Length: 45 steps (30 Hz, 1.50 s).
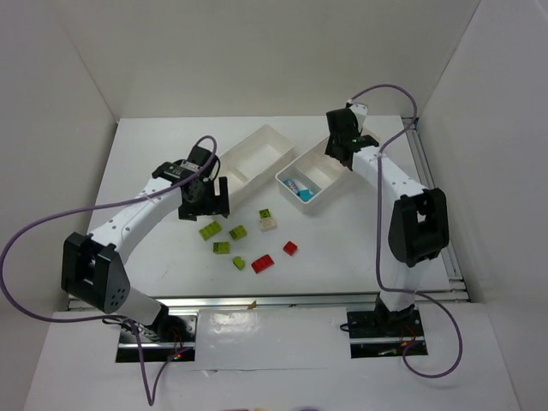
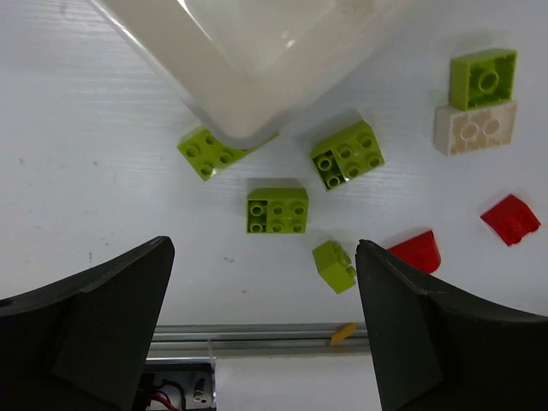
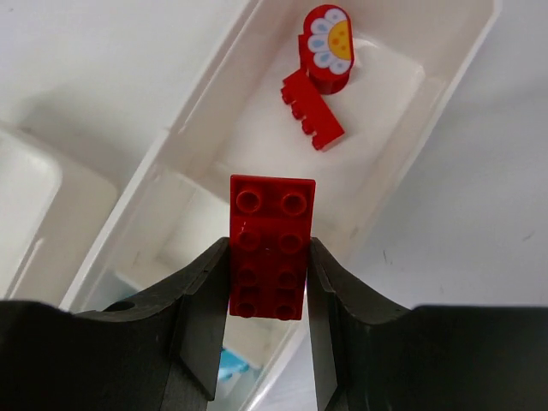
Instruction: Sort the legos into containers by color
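Eight small studded plastic bricks point(image 1: 238, 232) lie loose on the white desk point(image 1: 154, 171): five lime green, two red and one pale beige. A ninth, a long red studded plastic brick point(image 3: 272, 205), is off the desk, clamped by its long sides between the fingers of the right gripper point(image 3: 271, 274). It hangs over the far compartment of the right-hand shallow white plastic tray point(image 3: 445, 94). A round red piece printed with a daisy point(image 3: 327, 43) and a small red toothed brick point(image 3: 312, 111) lie in that compartment, so this looks like the place for red. The near compartment holds cyan pieces point(image 1: 301, 190), so a release close to the divider could land the brick among the wrong colour.

The left gripper point(image 2: 264, 253) is spread wide and holds nothing. It hovers above the loose bricks, just in front of the corner of the left-hand shallow white plastic tray point(image 2: 248, 77). A lime green four-stud brick point(image 2: 277, 210) sits almost centred between its fingers and is probably the next pick. Another lime green brick point(image 2: 210, 152) lies right against that tray's corner, where the fingers would have little room.
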Tool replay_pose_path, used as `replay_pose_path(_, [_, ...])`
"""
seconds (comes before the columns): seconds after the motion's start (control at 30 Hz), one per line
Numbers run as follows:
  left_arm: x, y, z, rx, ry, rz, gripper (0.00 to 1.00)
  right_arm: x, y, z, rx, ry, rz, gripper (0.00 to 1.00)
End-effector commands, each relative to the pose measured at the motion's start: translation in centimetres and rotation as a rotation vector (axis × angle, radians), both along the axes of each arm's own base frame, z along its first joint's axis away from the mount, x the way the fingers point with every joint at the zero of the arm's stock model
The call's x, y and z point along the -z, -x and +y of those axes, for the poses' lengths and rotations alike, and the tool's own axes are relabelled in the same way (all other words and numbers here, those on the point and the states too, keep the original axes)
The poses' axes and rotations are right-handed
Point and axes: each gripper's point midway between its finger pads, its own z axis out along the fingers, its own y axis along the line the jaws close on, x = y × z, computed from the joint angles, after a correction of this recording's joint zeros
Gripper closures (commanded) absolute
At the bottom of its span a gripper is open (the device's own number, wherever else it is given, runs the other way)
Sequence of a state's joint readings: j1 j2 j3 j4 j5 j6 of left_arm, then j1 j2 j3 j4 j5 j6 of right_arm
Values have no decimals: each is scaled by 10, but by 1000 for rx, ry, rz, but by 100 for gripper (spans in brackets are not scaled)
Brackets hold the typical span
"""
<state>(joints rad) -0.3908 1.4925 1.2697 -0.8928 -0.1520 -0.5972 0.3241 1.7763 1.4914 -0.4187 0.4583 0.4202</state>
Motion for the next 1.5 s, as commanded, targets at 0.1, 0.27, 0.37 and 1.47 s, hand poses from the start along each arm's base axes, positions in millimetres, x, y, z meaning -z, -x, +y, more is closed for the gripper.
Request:
replay_pose_path(0.1, [10,32,-32,149,109,45,1,-15,-76,-16,37,-26,-96,54])
replay_pose_path(0.27, [8,38,-43,144,167,49,1,-24,-87,-6,20,-27,-73,18])
replay_pose_path(0.37, [11,37,-42,132,162,48,2,-37,-50,14,-45,-18,-82,21])
replay_pose_path(1.47, [11,6,-14,71,-53,-11,4,157,229,158,-821,162,419,30])
